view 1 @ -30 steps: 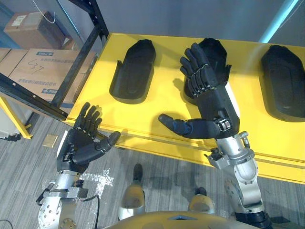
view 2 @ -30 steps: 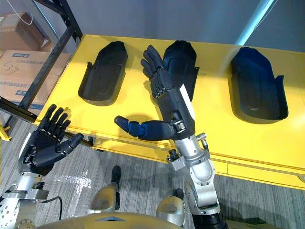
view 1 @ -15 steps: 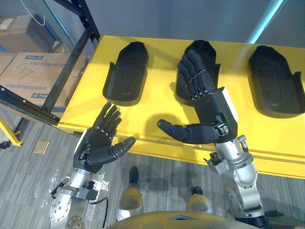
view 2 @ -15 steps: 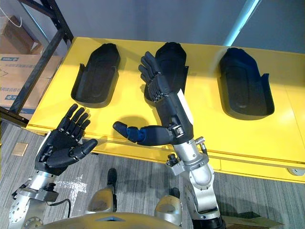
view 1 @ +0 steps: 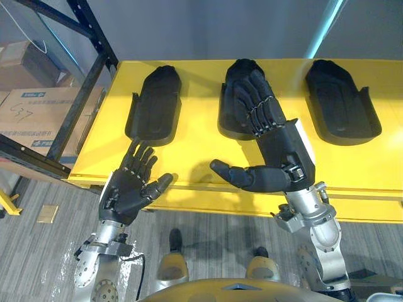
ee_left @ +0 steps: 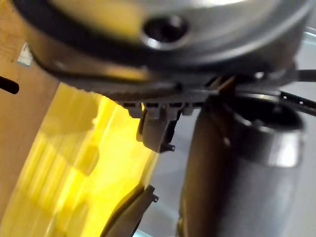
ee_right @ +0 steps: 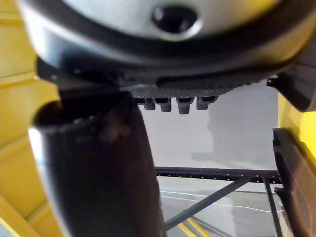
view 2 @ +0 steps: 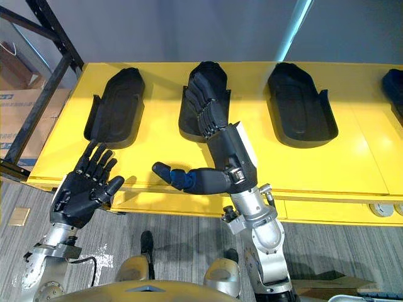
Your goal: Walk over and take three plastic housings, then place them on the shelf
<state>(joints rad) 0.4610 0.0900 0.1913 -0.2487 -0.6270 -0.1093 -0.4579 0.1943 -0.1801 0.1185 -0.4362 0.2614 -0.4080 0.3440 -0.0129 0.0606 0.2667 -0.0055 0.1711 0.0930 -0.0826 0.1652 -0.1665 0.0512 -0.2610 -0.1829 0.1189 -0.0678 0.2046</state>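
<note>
Since a second ago my view has swung along the worktop (view 1: 195, 148), and the left hand (view 1: 129, 189) has moved a little along the front edge, while the right hand (view 1: 282, 151) stays over the middle housing (view 1: 228, 116). From the left eye I see three black housings lying in a row on the yellow worktop, well apart: the left housing (view 1: 154, 107), the middle one and the right housing (view 1: 340, 100). My left hand is palm-inward, its fingers spread straight and holding nothing, the tips just over the front edge, near the left housing but apart from it. My right hand's fingers (view 1: 255, 107) lie loosely extended over the middle housing with the thumb (view 1: 233, 173) stuck out sideways; they grip nothing, and I cannot tell whether they touch it. A dark rack (view 1: 94, 38) and cardboard boxes (view 1: 28, 107) stand to the left. From the right eye, a fourth dark piece (view 2: 397, 82) shows at the worktop's far right edge. The left wrist view looks past the hand's underside onto the yellow worktop. The right wrist view shows the rack's bars beyond the straight fingertips and a black housing's edge at one side; I cannot tell which housing.
</note>
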